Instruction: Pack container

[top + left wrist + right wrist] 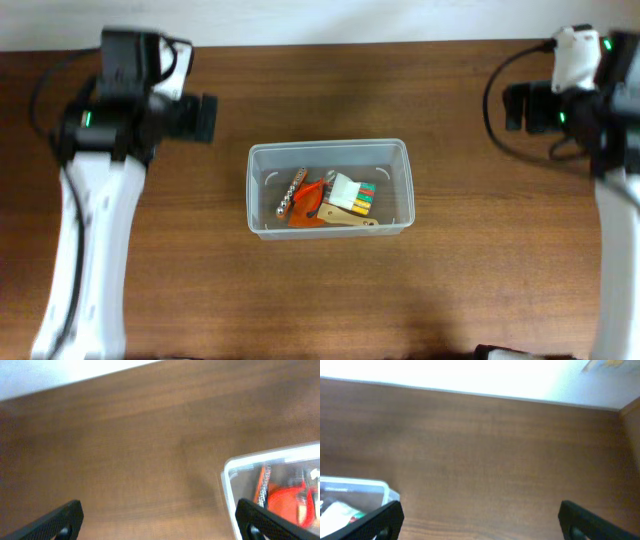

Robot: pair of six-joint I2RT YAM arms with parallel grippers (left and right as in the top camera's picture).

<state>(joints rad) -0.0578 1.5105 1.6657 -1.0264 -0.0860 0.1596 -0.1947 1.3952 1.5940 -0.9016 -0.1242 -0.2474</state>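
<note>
The clear plastic container (328, 150) sits at the middle of the wooden table. Inside lie an orange-handled tool (312, 205), a metal chain-like piece (290, 196) and a white holder of coloured bits (352, 192). Its corner shows in the left wrist view (235, 467) and in the right wrist view (382, 491). My left gripper (159, 527) is open and empty, up at the far left (205, 118). My right gripper (480, 522) is open and empty, at the far right (512, 105). Both are well apart from the container.
The table's far edge meets a white wall (330, 20) at the back. Bare wood (460, 290) surrounds the container on all sides. Cables (495, 110) hang by the right arm.
</note>
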